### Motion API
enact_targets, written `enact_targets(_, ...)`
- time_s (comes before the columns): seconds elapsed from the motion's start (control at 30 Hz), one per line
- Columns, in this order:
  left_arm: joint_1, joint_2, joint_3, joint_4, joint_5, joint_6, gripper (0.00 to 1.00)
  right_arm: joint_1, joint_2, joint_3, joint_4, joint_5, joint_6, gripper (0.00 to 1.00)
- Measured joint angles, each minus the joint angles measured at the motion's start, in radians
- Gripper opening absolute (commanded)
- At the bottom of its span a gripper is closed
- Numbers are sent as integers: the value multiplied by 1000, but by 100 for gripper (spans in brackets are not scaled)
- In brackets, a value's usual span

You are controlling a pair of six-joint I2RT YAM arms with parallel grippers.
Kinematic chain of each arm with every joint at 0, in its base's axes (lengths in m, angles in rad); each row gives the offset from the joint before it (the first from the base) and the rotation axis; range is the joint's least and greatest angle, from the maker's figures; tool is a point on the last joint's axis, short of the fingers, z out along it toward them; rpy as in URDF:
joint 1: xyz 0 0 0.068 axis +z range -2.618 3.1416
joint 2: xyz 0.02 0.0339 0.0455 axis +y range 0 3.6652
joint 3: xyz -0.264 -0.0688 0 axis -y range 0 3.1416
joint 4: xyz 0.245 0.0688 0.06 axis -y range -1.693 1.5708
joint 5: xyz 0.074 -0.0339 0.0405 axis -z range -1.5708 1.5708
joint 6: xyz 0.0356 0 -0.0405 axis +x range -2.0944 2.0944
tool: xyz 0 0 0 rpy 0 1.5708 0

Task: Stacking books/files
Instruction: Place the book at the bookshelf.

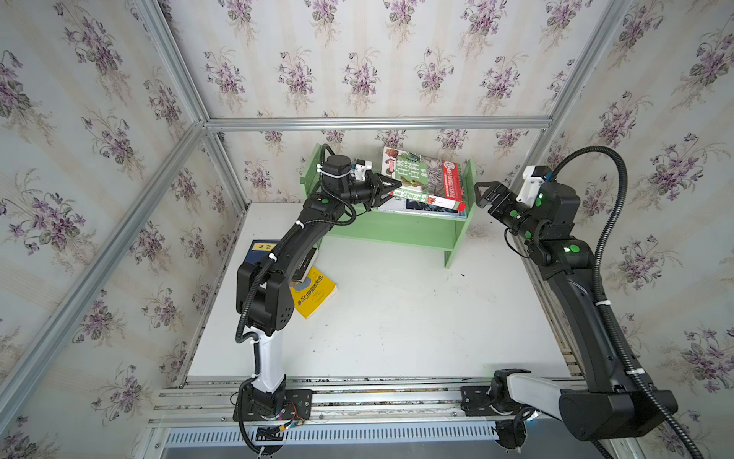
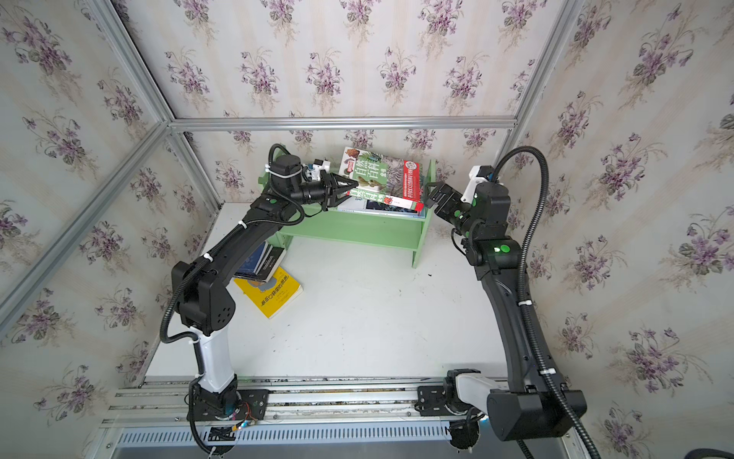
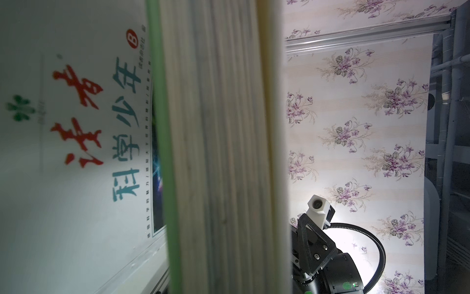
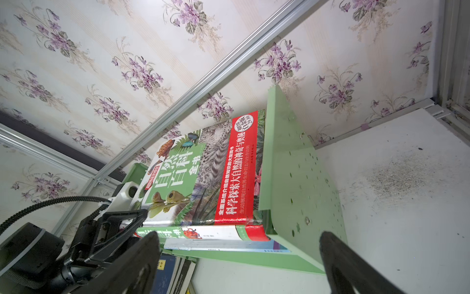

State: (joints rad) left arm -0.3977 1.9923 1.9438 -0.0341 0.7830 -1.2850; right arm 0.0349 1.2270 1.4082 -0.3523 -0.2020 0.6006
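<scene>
**Q:** In the upper middle of both top views, which parts are located?

**A:** The green shelf (image 1: 397, 234) (image 2: 357, 232) stands on the white table (image 1: 397, 318). The nature book (image 1: 427, 175) (image 2: 387, 175) lies tilted on the shelf's top board, over a thin book (image 1: 433, 208). The left gripper (image 1: 391, 186) (image 2: 349, 186) is clamped on the nature book's left edge. The right gripper (image 1: 482, 194) (image 2: 433, 194) is spread, just right of the shelf's side wall, and holds nothing.

**Q:** And at centre left?

**A:** The yellow book (image 1: 317, 294) (image 2: 278, 296) lies flat on the table. The navy books (image 1: 258, 256) (image 2: 258, 264) overlap its upper end and are partly hidden under the left arm.

**Q:** Left wrist view?

**A:** The nature book's page edge (image 3: 223, 152) fills the middle of the frame. The thin book's white cover (image 3: 76, 127), with red and teal characters, fills the left. The right arm's white camera (image 3: 318, 206) shows at lower right.

**Q:** Right wrist view?

**A:** The right gripper (image 4: 241, 264) shows two black fingers (image 4: 142, 262) wide apart at the bottom edge, pinching nothing. The shelf's side wall (image 4: 292, 165) occupies centre right. The nature book (image 4: 203, 178) sits mid-frame, with its red-banded end just beside that wall. The left gripper (image 4: 141, 221) pinches its corner at lower left. The thin book (image 4: 216, 245) lies directly beneath. The navy books (image 4: 167, 269) show at the bottom edge.
</scene>
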Motion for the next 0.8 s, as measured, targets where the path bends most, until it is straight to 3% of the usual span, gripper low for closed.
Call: enact_targets(0.8, -36, -24, -83, 50, -46, 2, 18, 24, 151, 36, -26, -30, -55, 96)
